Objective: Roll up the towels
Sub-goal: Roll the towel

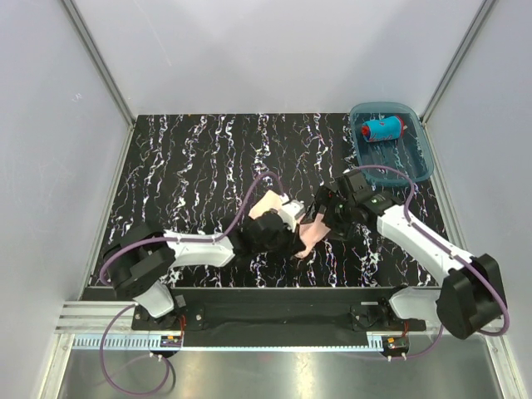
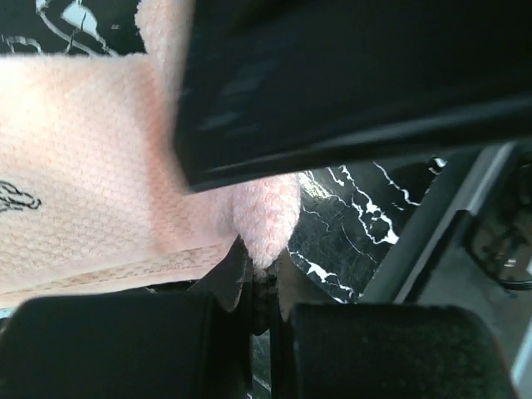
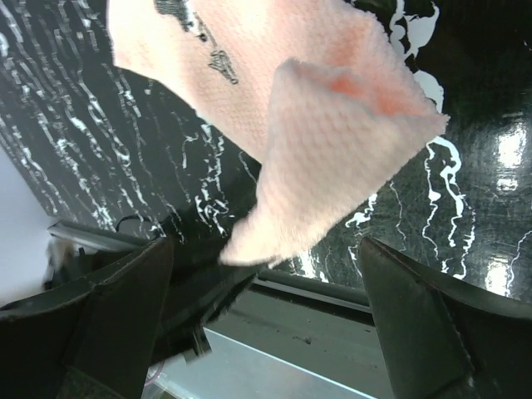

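Centrally, left pincer (image 2: 264,278) clenched on peach towel (image 2: 91,191), right pincer (image 3: 266,274) spread wide, towel just ahead of it

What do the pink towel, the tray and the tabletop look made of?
Pink towel: soft matte cloth, fine dimpled weave, drapes and folds. Tray: probably plastic, translucent blue, smooth rim. Tabletop: glossy black with white marble-like veins, perhaps laminate; it reflects light.
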Robot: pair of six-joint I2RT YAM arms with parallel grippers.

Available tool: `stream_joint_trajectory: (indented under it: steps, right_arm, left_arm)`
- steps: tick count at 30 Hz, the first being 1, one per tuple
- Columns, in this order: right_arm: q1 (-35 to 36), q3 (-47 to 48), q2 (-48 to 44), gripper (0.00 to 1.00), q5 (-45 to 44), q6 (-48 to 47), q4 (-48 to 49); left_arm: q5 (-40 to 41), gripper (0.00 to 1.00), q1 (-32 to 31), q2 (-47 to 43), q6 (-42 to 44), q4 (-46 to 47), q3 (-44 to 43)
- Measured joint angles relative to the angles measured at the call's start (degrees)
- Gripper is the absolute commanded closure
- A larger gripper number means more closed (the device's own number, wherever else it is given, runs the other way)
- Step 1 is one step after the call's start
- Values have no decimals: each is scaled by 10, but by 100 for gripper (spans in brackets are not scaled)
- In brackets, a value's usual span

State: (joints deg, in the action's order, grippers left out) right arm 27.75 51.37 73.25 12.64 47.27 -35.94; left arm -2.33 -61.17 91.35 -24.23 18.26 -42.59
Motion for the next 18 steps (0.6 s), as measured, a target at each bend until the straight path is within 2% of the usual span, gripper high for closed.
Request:
stream_joint_trajectory:
  steps: [5,10,18]
  right_arm:
    - [0,-27,-56,0,-2,5,22]
    - [0,-58,-90,0,-2,15,36]
    - [0,-124,-105,0,-1,28,63]
  left_arm:
    - [-107,100,59,9,-71,60,35]
    - [-183,100,76,56,-122,120,39]
    - [-276,100,116,132,-253,297,91]
